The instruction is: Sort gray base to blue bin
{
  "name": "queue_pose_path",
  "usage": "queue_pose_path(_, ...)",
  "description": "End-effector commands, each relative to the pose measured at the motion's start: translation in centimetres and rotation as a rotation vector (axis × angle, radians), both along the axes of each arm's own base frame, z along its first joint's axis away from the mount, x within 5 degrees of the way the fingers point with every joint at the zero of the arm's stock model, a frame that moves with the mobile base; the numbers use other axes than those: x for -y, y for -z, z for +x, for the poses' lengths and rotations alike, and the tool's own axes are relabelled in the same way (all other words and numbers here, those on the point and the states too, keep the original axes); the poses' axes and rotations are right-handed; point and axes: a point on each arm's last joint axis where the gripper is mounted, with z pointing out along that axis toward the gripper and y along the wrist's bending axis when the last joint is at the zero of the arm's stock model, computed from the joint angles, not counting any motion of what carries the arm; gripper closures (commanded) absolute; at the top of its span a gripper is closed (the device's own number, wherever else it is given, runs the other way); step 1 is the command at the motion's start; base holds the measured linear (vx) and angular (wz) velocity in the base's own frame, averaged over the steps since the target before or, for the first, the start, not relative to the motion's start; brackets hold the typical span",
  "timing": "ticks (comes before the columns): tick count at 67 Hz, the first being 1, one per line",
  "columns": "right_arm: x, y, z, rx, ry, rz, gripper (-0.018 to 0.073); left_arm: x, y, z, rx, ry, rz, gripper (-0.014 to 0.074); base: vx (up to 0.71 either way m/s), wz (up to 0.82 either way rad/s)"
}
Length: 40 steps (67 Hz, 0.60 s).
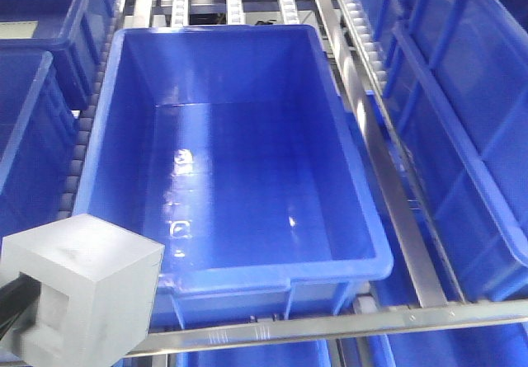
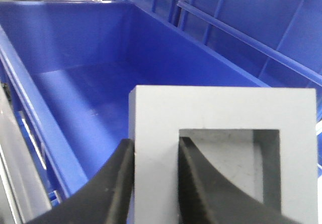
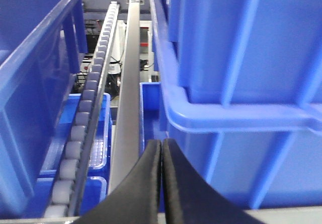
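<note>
The gray base (image 1: pixel 82 289) hangs at the lower left of the front view, just outside the near left corner of the blue bin (image 1: pixel 132 95). My left gripper (image 2: pixel 156 148) is shut on one wall of the gray base (image 2: pixel 221 108): one black finger lies outside the block, the other inside its square recess. In the left wrist view the blue bin (image 2: pixel 75 38) opens ahead and to the left of the block, and its floor is bare. My right gripper (image 3: pixel 161 146) is shut on nothing, its fingers pressed together above a metal rail (image 3: pixel 128 108).
More blue crates (image 1: pixel 462 111) flank the bin on the right and on the left (image 1: pixel 33 128), and others sit on a lower level. Roller tracks (image 3: pixel 93 88) and steel rails (image 1: pixel 388 185) run between them. A crate wall (image 3: pixel 241 58) stands close to the right gripper's right side.
</note>
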Motion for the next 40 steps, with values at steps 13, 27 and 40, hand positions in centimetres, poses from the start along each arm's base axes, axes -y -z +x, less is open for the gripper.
queue_pose_path(13, 0.01, -0.53, 0.03, 0.076, 0.001, -0.021, 0.0564, 0.30, -1.98, -0.11, 0.102, 0.034, -0.080, 0.0604, 0.09, 0.09)
queue_pose_path(27, 0.01, -0.53, 0.03, 0.076, 0.001, -0.021, 0.0564, 0.30, -1.98, -0.11, 0.102, 0.034, -0.080, 0.0604, 0.09, 0.02)
queue_pose_path(40, 0.01, -0.52, 0.03, 0.076, 0.001, -0.021, 0.0564, 0.30, -1.98, -0.11, 0.102, 0.034, -0.080, 0.0604, 0.10, 0.02)
